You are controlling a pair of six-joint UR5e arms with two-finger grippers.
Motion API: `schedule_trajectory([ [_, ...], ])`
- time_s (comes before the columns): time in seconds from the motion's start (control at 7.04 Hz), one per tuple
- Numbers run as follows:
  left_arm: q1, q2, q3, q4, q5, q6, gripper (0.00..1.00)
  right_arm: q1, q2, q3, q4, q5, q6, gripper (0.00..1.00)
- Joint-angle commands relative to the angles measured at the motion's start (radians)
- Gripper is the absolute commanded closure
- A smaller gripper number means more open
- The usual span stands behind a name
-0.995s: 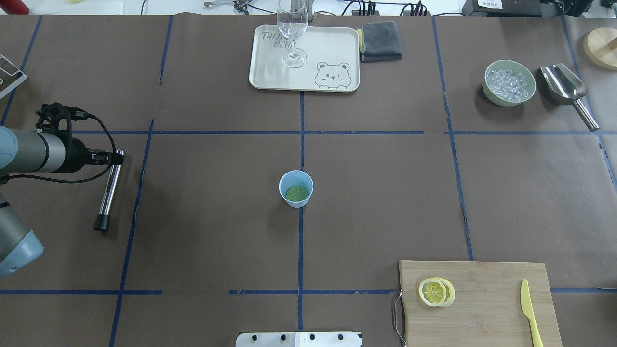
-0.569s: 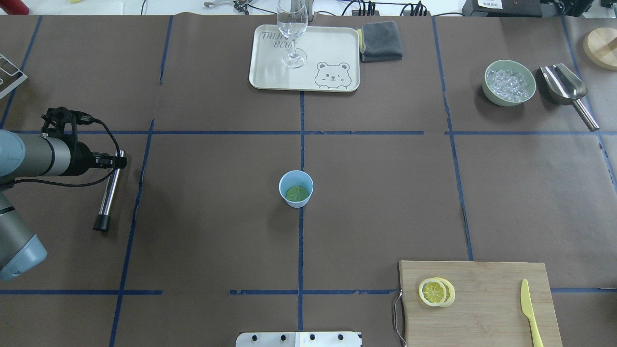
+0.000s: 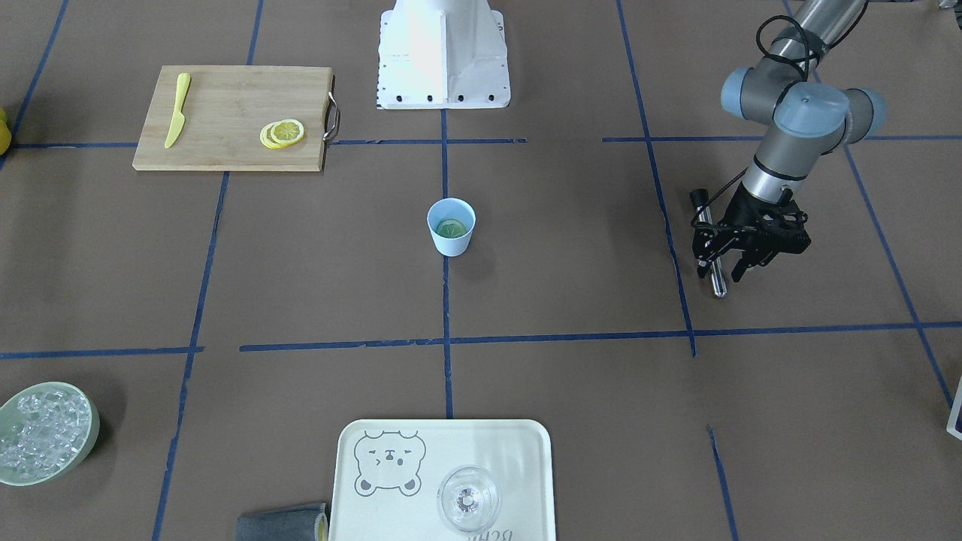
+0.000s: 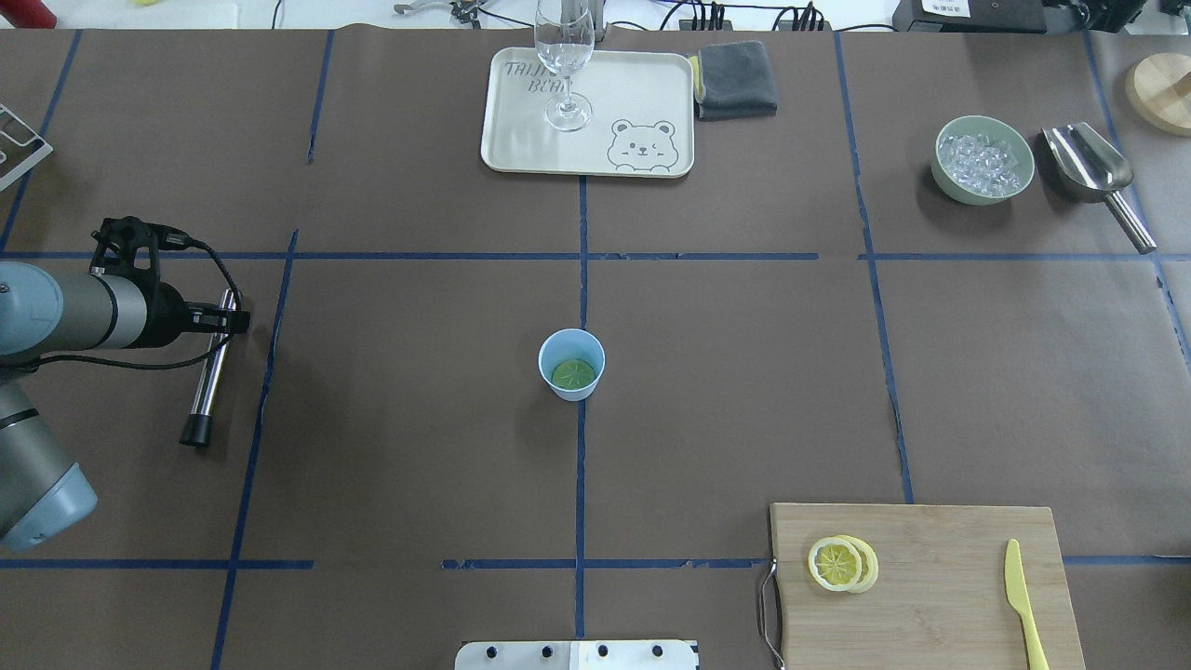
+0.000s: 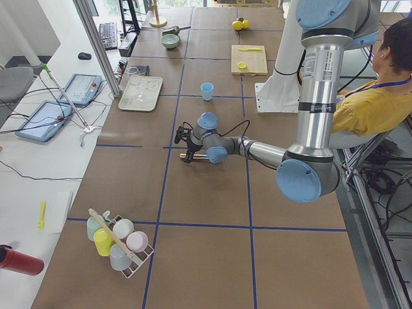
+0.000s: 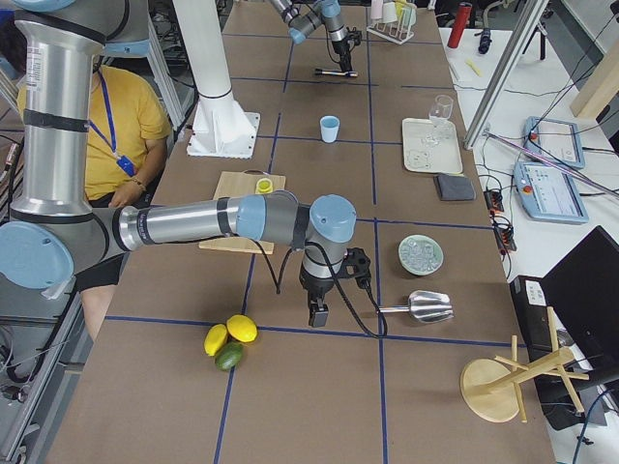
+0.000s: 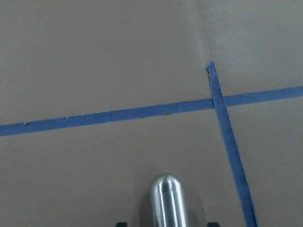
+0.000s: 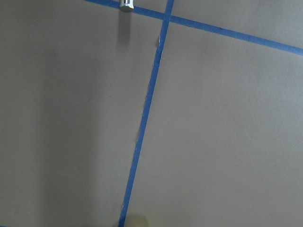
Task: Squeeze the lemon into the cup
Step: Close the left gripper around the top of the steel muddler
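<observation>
Worktop (image 4: 391, 419): flat, matte brown paper, ruled into squares with blue tape.
Cup (image 4: 571, 363): light blue plastic, tapered, smooth walls and no handle. It stands upright at the middle of the worktop, on the central tape line. A green round slice lies flat at its bottom.
Lemon (image 4: 835, 563): a thin round slice with yellow rind and pale segmented flesh. It partly overlaps a second slice and lies on the board, well apart from the cup.
Board (image 4: 940, 577): pale wood grain, rectangular, with a wire handle on one short side. It sits by the robot-side edge, toward the worktop's right corner.
Knife (image 4: 1023, 605): yellow plastic, lying on the board's far end from the slices.
Rod (image 4: 207, 391): polished metal cylinder with a rounded tip and a black cap, lying flat near the worktop's left edge.
Left gripper (image 4: 233, 321): low over the rod's rounded end. Its fingers are spread and grasp nothing, and the wrist view shows a gap on each side of the rod.
Right gripper (image 6: 317, 314): pointing down near the worktop's right edge. Whether it is spread or clenched cannot be told.
</observation>
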Motion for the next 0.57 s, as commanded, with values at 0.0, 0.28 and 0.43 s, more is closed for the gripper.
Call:
schedule_trajectory([
  [0.0, 0.001, 0.001, -0.001, -0.001, 0.002, -0.009, 0.83, 0.004, 0.001, 0.001, 0.0, 0.0, 0.0, 0.0],
  [0.28, 0.001, 0.001, -0.002, -0.003, 0.003, -0.009, 1.0, 0.004, 0.001, 0.001, 0.0, 0.0, 0.0, 0.0],
  [0.43, 0.0, 0.003, -0.013, -0.003, 0.003, 0.0, 1.0, 0.004, 0.001, 0.0, 0.0, 0.0, 0.0, 0.0],
])
